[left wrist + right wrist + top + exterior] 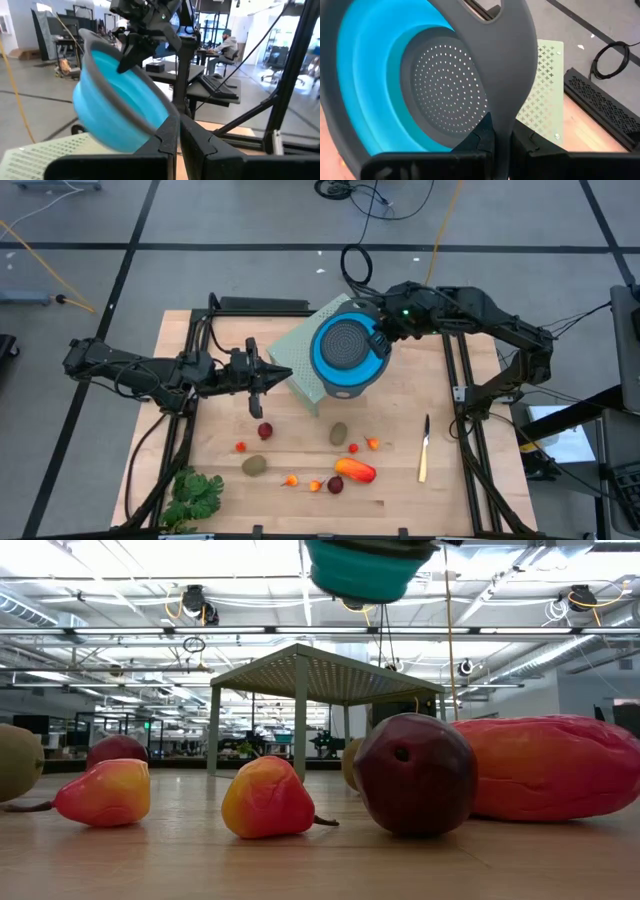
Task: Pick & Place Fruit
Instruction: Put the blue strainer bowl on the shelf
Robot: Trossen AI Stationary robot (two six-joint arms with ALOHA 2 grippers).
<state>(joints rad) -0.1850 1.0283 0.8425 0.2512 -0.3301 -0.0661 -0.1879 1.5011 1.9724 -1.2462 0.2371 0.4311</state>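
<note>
Above the far middle of the table [200, 330], the right gripper [381, 332] holds a blue colander [347, 355] by its grey handle, its fingers [482, 137] pinched tight on either side of the handle, so the bowl hangs in the air over a pale green perforated stand [300, 365] (the low view shows the colander's underside well clear of the stand's top). The left gripper [272, 377] sits just beside the stand, on its left, high over the wood, with its two fingers [167, 137] closed together and nothing between them. The fruit lies on the near half of the table, all of it apart from both grippers: a dark red ball [265, 430] nearest the left gripper, a tiny orange piece [241, 447] beside it, a brown-green oval [254, 465] nearer the front, and a second brown-green oval [339, 434] toward the middle. Right of that are two tiny pieces [372, 444], and in front lies the long orange-red piece [355, 470] with another dark red ball [335, 485] just beside it and two small orange-red ones [291, 480] to the left. A green leafy bunch [195, 495] rests at the near left corner, and a knife [424, 450] lies to the right of the fruit.
</note>
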